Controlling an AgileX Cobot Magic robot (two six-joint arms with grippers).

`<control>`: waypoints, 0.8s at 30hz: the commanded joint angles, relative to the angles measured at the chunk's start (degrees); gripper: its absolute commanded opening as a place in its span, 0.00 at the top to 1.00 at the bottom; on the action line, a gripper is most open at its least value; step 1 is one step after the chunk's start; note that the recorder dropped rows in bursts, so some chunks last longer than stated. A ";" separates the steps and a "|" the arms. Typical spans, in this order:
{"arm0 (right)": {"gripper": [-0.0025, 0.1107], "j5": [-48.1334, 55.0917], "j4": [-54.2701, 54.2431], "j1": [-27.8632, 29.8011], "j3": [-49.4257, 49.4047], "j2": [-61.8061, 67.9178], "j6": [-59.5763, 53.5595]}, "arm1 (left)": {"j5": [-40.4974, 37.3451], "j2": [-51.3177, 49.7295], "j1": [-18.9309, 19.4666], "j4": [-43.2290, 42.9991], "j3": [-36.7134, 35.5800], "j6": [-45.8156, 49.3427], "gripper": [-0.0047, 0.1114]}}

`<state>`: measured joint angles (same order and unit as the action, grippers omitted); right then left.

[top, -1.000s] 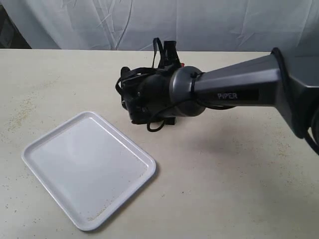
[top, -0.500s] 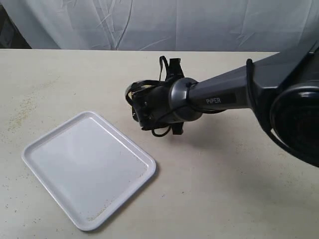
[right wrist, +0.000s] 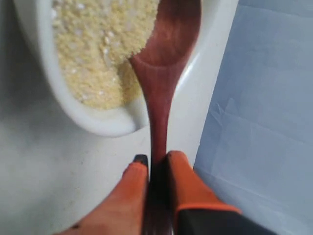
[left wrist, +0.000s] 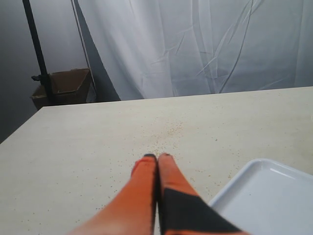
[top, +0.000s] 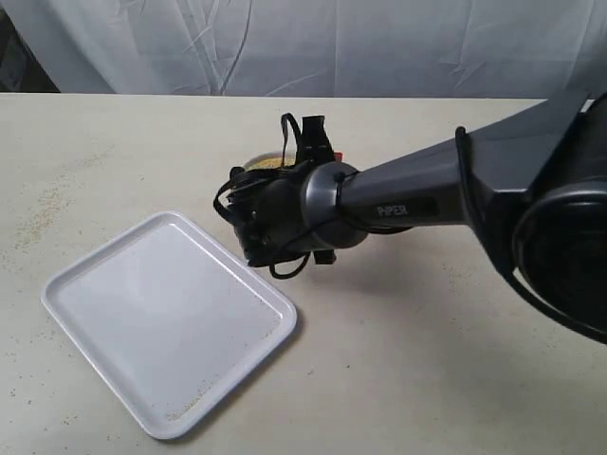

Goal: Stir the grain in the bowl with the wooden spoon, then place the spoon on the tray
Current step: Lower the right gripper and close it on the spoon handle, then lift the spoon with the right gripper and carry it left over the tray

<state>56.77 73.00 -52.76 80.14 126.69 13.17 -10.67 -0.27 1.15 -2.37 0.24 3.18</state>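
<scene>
In the right wrist view my right gripper [right wrist: 155,159] is shut on the handle of the dark reddish-brown wooden spoon [right wrist: 164,54]. The spoon's oval end rests inside the white bowl [right wrist: 93,117], against the yellow-tan grain [right wrist: 98,44]. In the exterior view the right arm's wrist covers most of the bowl; only a sliver of grain [top: 266,162] shows behind it. The white tray [top: 166,318] lies flat at the front left, with nothing on it but a few stray granules. My left gripper [left wrist: 157,157] is shut with nothing between its fingers, low over the table beside a tray corner [left wrist: 266,196].
A white cloth backdrop [top: 313,47] hangs behind the table. Spilled granules dot the beige tabletop [left wrist: 168,132] at the left. A brown box [left wrist: 61,88] and a dark stand pole [left wrist: 36,54] are beyond the table's far edge.
The right arm's wrist has shifted left and slightly toward the front over the last second, and a sliver of grain now shows behind it. The tray has not moved.
</scene>
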 commanded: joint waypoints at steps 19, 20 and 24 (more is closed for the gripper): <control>0.99 -5.29 -0.74 4.18 0.24 -4.51 0.39 | 0.31 0.27 -0.18 -0.08 -0.24 0.04 0.96; 0.99 -5.46 -0.74 4.82 0.24 -4.05 0.50 | 0.31 0.27 -0.18 -0.08 -0.24 0.04 0.96; 0.99 -6.68 -1.56 5.79 0.24 -1.87 0.50 | 0.31 0.27 -0.18 -0.08 -0.24 0.04 0.96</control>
<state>51.01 71.90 -47.54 80.14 123.71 13.21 -10.67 -0.27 1.15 -2.37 0.24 3.18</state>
